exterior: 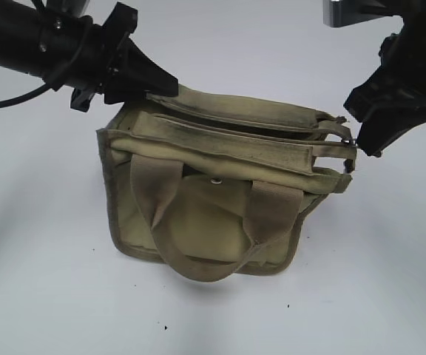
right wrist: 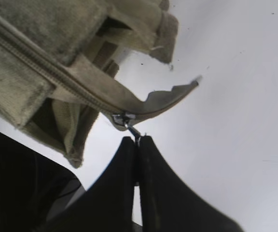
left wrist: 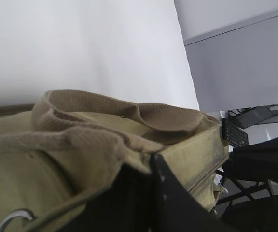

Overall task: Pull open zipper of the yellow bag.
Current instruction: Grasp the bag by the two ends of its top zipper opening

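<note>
Where the white bench (exterior: 50, 296) lies nearest the exterior camera, the small boxy khaki canvas bag (exterior: 198, 222) stands with its front pocket, round metal snap (exterior: 215, 180) and two webbing loop handles (exterior: 198, 244) facing forward. Along its top runs the long khaki-taped zipper (right wrist: 57, 77), its axis going left to right across the exterior view, slanting slightly down toward the right. The small shiny silver pull tab (right wrist: 132, 129) sits at the bag's right end, just past the corner, and the zipper gapes open behind it, so by my reading the opening pull is done or nearly so.

The right gripper (right wrist: 138, 142) is the arm at the tab: its black fingers (right wrist: 158, 193) are pressed together on the tab's tip, with the slider directly ahead of them and the bag's length stretching away beyond. To draw the slider, the pull would likely have had to run along that axis toward the right end.

Further back, the left gripper (exterior: 154, 83) reaches in from the upper left, slanting down, and its fingers (left wrist: 177, 203) stand narrow, pinching the canvas at the bag's rear left corner, apparently as an anchor. The right arm comes down from the upper right, its wrist angled toward the bag's end.
</note>
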Available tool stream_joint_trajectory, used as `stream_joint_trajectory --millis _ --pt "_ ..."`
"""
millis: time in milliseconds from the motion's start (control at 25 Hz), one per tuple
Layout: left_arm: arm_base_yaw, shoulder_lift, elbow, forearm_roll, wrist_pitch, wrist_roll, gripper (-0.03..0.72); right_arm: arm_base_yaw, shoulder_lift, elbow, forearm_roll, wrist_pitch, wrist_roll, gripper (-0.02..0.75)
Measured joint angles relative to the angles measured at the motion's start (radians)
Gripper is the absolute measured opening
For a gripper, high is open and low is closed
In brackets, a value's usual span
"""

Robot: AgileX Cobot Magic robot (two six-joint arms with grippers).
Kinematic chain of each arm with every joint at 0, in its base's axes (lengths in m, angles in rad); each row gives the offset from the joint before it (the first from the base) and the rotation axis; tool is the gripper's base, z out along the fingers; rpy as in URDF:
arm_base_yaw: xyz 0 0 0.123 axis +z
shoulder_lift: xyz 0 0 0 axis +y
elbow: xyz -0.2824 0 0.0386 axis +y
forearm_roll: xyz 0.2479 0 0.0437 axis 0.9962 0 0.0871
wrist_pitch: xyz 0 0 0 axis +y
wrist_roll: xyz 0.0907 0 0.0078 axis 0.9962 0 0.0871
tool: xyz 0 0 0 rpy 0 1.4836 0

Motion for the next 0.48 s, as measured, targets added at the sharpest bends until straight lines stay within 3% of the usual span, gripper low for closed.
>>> stream_joint_trajectory --millis 80,160,360,480 --pt "0.0 0.0 0.0 0.001 0.006 0.0 0.049 0.0 -0.005 0.001 0.027 0.0 0.015 0.023" --pt "0.0 -0.004 -0.001 0.011 0.011 0.0 0.12 0.0 -0.023 0.002 0.041 0.0 0.043 0.089" --pt "0.0 -0.084 -0.003 0.141 0.034 0.0 0.438 0.0 -0.119 0.002 0.04 0.001 0.102 0.408" --pt "0.0 -0.191 -0.005 0.285 0.036 -0.039 0.524 0.0 -0.2 0.003 0.04 0.002 0.129 0.524"
